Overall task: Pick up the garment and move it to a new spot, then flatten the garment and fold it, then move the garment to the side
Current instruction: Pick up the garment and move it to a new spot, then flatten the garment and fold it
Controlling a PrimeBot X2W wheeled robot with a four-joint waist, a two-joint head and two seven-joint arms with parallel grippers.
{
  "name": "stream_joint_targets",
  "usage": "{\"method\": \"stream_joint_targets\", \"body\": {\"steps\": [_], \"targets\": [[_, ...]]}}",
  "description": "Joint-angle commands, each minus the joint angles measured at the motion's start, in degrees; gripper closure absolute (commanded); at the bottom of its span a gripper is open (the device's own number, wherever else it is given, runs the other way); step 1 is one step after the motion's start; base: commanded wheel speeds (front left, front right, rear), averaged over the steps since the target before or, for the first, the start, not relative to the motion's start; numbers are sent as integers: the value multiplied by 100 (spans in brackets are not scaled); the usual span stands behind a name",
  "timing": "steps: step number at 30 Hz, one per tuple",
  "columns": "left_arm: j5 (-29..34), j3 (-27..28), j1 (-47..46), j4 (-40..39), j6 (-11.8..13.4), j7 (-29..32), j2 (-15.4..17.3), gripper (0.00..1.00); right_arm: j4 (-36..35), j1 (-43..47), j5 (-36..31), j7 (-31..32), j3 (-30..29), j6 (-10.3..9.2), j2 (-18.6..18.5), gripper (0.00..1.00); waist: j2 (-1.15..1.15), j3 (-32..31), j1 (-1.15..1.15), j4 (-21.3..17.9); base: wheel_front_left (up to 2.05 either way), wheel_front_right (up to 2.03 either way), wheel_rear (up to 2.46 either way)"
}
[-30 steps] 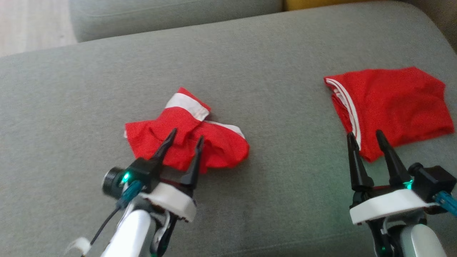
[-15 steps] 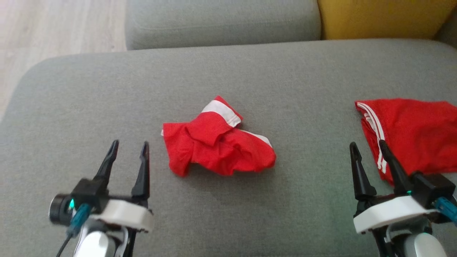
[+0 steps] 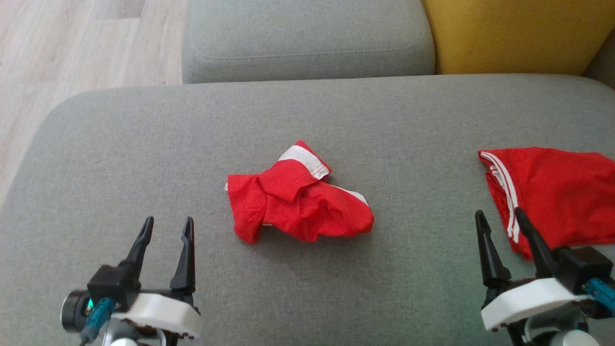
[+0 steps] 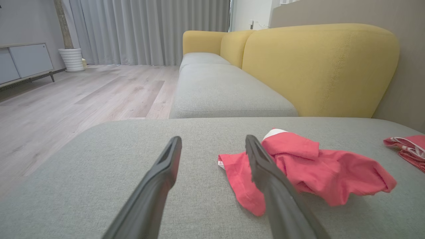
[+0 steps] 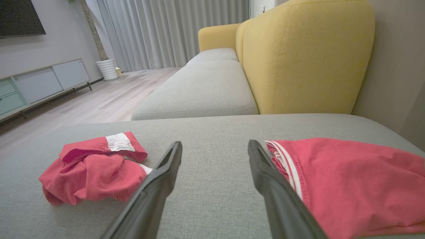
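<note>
Black-fingered and spread wide, the left gripper (image 3: 168,220) hovers empty over bare upholstery at the near left of a grey fabric cushion (image 3: 144,125). At the near right, the right gripper (image 3: 498,212) stands just as wide and just as empty. In the head view its outer finger overlaps the near corner of a folded red garment (image 3: 562,192), though whether it touches the cloth cannot be told. Farther out, between the two arms and clear of both, the crumpled red garment (image 3: 298,206) lies near the middle of the cushion. Its long axis runs across the robot's front, left to right, and a folded-over flap with a white band (image 3: 302,156) points away from the robot and toward its right. The folded piece lies well apart on the right, its white-striped edge turned toward the crumpled one. Beyond the cushion sits a grey sofa seat (image 3: 307,43) with a yellow backrest (image 3: 519,33) and pale wood floor (image 3: 72,48) to the left. In the left wrist view, grey curtains (image 4: 149,30) and a low cabinet (image 4: 23,63) stand along the far walls.
</note>
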Motion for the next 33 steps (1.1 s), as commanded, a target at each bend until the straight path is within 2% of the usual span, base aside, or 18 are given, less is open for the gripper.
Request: {"method": "stream_joint_targets", "body": {"steps": [1,28,33], "targets": [[-30,205,-140,-202,-5,2,111,0,-238,-115,-21,9,96,39,-29,0,0,-15,0,-2,0,0,0],[-65,67,-166,-240,74,37,173,0,-238,-91,22,111,95,39,-29,0,0,34,0,-8,0,0,0],[-50,9,-262,-248,66,43,171,0,-166,-287,4,150,381,39,-48,0,0,126,0,91,0,0,0]]}}
